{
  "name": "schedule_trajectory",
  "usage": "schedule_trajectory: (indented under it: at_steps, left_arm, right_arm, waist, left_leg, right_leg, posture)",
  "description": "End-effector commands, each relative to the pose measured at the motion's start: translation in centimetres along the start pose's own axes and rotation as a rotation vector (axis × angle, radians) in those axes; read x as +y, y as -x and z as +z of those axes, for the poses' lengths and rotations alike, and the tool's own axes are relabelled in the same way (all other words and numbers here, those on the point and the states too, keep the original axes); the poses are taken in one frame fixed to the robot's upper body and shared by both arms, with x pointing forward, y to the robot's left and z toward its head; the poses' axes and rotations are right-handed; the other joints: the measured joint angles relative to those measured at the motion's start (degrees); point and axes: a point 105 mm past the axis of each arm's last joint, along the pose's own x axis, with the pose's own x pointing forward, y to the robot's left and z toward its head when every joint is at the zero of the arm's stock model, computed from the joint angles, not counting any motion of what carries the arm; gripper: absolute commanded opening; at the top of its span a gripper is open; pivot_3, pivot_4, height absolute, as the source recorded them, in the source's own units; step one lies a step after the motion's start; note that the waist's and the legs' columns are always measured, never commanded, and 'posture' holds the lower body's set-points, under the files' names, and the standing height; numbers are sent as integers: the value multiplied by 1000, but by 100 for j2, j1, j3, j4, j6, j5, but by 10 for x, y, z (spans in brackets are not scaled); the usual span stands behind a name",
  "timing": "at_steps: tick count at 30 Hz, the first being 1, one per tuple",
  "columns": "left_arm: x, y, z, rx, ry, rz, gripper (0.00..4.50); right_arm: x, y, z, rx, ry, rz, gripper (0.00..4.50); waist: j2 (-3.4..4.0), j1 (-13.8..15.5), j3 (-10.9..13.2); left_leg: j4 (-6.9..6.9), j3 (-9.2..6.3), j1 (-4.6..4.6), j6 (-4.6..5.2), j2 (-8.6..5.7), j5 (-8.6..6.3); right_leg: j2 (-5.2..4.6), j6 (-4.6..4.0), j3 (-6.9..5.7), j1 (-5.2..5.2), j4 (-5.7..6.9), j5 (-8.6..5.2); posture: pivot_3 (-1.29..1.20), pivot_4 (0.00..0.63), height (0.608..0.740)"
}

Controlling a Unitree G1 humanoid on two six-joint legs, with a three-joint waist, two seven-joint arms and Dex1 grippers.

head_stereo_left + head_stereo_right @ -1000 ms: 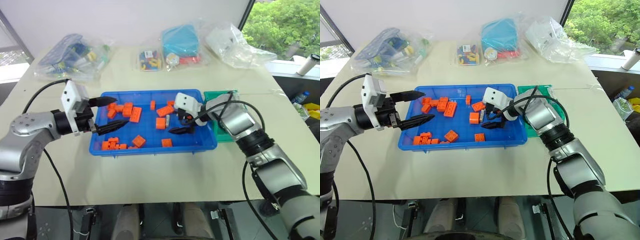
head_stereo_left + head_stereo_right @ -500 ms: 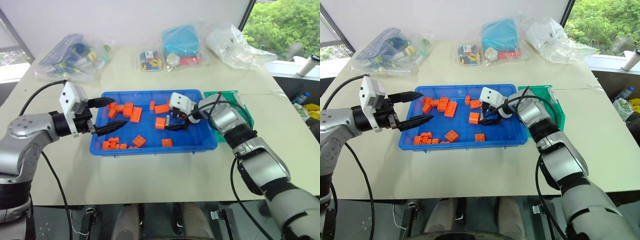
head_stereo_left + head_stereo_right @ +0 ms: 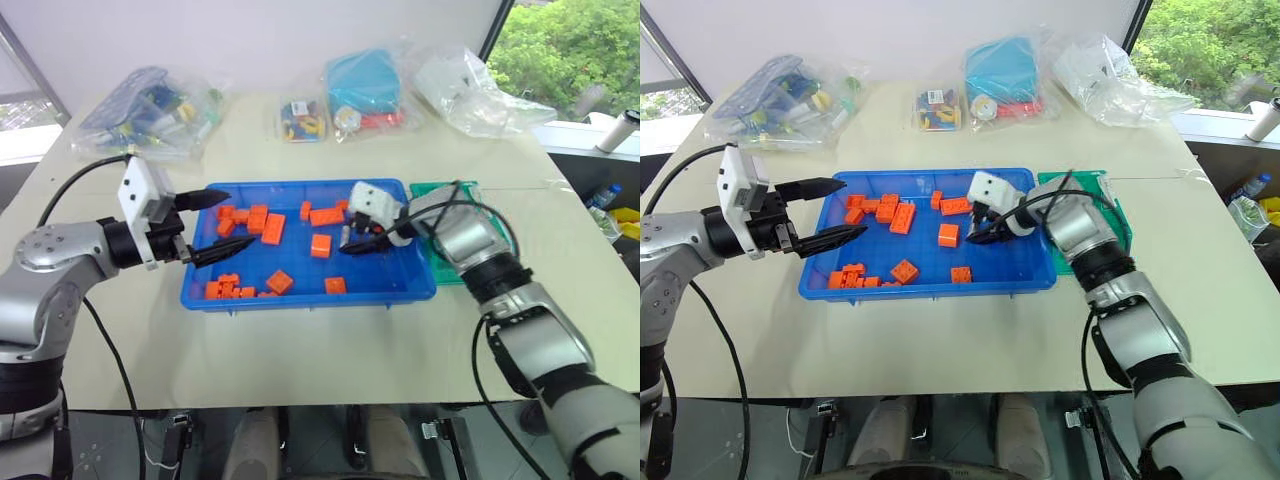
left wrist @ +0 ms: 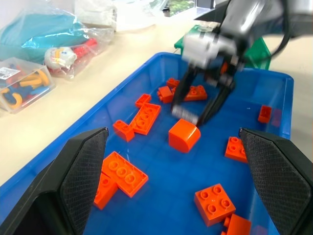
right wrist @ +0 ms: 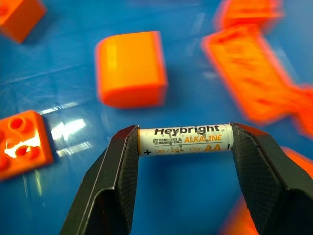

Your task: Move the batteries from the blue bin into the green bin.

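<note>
Silver-white battery [image 5: 185,139], cylindrical, printed "Heybright", "ALKALINE" and "AA" in black and orange, with a "+" mark at one end; further small print unreadable. Clamped end to end between the two black textured fingers [image 5: 120,161] of the right hand [image 3: 358,241], clear of the floor of the blue bin [image 3: 300,296] and above that bin's right half.

Blue bin: glossy bright-blue plastic, shallow, rectangular, raised rim, set on the pale table [image 3: 330,350]. Contents: loose orange bricks [image 3: 265,225], studded plastic, mostly in the bin's left and centre; one smooth orange block with a rounded top [image 4: 184,135] near the bin's middle, just beside the held battery.

Green bin [image 3: 452,235]: green plastic, smaller, touching or just beside the blue bin's right end, partly hidden behind the right arm.

Left hand [image 3: 213,224]: two black fingers spread wide, grasping nothing, poised over the blue bin's left rim.

Behind the blue bin, along the table's far edge: clear plastic bags [image 3: 145,115] of mixed coloured parts, a small clear box of coloured pieces [image 3: 300,118] whose label cannot be read, a bagged teal item [image 3: 360,85], and a crumpled clear bag [image 3: 470,85].
</note>
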Motion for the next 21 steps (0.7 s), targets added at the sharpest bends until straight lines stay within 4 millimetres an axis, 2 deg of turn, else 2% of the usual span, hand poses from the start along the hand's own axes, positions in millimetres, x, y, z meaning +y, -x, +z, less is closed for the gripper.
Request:
schedule_trajectory:
  at_steps: [1,4,8,12,14,17,21]
  left_arm:
    - [-2,3,6,-23,-23,-9,4500]
    - [-2,3,5,-23,-16,-10,4500]
    - [-1,2,1,-17,-8,-23,4500]
    - [4,-4,3,-20,-7,-39,4500]
    - [6,-6,5,-27,-9,-45,4500]
    - [7,-8,5,-29,-13,-56,4500]
    - [10,-7,5,-26,-14,-62,4500]
  right_arm:
    - [-27,54,31,-111,-31,-169,2224]
    - [-39,83,26,-107,-81,-265,2224]
    - [-44,115,-8,-25,-155,-365,2224]
    - [-28,114,-41,53,-185,-379,2224]
    - [-29,114,-48,67,-192,-420,3302]
    - [-32,117,-46,48,-165,-455,4470]
    - [-32,139,-30,-50,-127,-429,4470]
  waist:
    - [-1,-4,-1]
    - [-1,-9,-1]
    - [-2,13,-1]
    - [-5,9,-3]
    - [-1,-3,-1]
    - [6,-39,3]
    - [7,-10,4]
  left_leg:
    - [-1,0,0,0,0,0]
    - [-2,1,2,0,1,0]
    - [-3,1,1,0,0,0]
    - [-1,1,2,1,-2,-1]
    - [-1,0,3,1,-2,0]
    - [-2,7,3,1,-2,0]
    - [-3,4,2,1,1,0]
  right_leg:
    - [0,0,0,0,0,0]
    - [0,-1,0,1,-1,0]
    - [0,-2,-1,-1,-3,-1]
    - [-3,-2,-1,3,-5,-1]
    - [-2,-2,-2,4,-5,-1]
    - [0,-1,5,-4,-2,0]
    - [6,0,4,-4,-1,-1]
  posture:
    - [0,150,736]
    - [0,150,736]
    - [0,150,736]
    - [0,150,736]
    - [0,150,736]
    - [0,150,736]
    - [0,150,736]
